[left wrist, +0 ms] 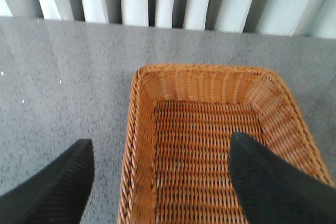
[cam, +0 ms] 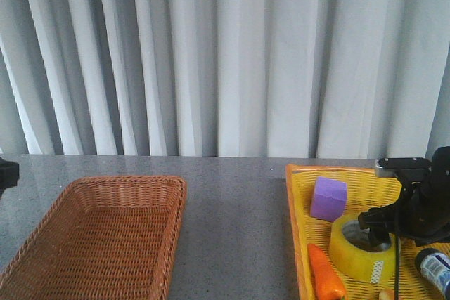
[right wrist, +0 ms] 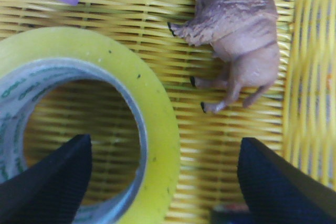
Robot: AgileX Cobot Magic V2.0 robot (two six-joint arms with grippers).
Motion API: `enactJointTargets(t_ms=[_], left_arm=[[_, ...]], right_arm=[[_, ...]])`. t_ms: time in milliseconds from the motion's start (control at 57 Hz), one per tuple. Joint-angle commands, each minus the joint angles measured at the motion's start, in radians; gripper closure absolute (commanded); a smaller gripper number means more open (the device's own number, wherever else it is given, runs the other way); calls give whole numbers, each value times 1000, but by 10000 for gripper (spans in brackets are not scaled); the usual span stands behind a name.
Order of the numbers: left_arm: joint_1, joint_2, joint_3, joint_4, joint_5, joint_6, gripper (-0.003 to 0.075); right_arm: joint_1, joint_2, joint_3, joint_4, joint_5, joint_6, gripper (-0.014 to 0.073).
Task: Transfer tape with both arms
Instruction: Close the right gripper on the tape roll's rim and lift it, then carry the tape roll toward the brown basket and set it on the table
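Two end effectors: one per arm, both black, both with fingers spread.
Right end effector (right wrist: pixel 163 182): low over the yellow tray, fingers wide apart, gripping nothing; one finger over the hole of the tape's core, the other outside the roll, the roll's near wall between them.
Right end effector, front view (cam: pixel 394 226): at the far-right side of the roll, just above its top edge; contact cannot be told.
Tape (right wrist: pixel 84 129): directly under the right end effector, lying flat in the tray with the hole facing up; translucent yellow, white core with green print.
Tape, front view (cam: pixel 360 249): just ahead of and below the black fingers.
Yellow tray (cam: pixel 299 230): woven, on the desk, beneath the right end effector.
Toy animal (right wrist: pixel 236 35): brown, on its side on the tray floor, beyond the outer right finger, apart from the tape.
Purple block (cam: pixel 328 198): in the tray, just beyond the tape.
Carrot (cam: pixel 326 274): orange, in the tray, beside the tape on the side away from the right end effector.
Bottle (cam: pixel 434 266): dark cap, blue-and-white label, lying just below the right end effector.
Left end effector (left wrist: pixel 157 182): fingers spread, empty, above the near end of the wicker basket; one finger over its floor, the other over the desk outside its rim.
Wicker basket (left wrist: pixel 137 145): brown, under the left end effector.
Desk (cam: pixel 235 230): grey, speckled.
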Motion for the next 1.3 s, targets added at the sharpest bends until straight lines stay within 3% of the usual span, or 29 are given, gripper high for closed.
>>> enactJointTargets(t_ms=[0, 175, 298, 684, 1035, 1281], left_arm=[[-7, 7, -30, -6, -35, 0, 203], [-7, 19, -30, -6, -32, 0, 203], [-7, 19, -30, -6, -42, 0, 203], [-7, 19, -30, -6, -46, 0, 203], [-7, 19, -30, -6, -54, 0, 203], [-7, 19, -30, -5, -58, 0, 203]], right_arm=[[-2, -39, -33, 14, -69, -8, 37], [-3, -15, -33, 18, -86, -7, 83], [-3, 3, -33, 24, -86, -7, 164], [-2, 9, -97, 20, -38, -16, 604], [18, -8, -366, 21, 138, -78, 598], [198, -21, -523, 20, 124, -161, 592]])
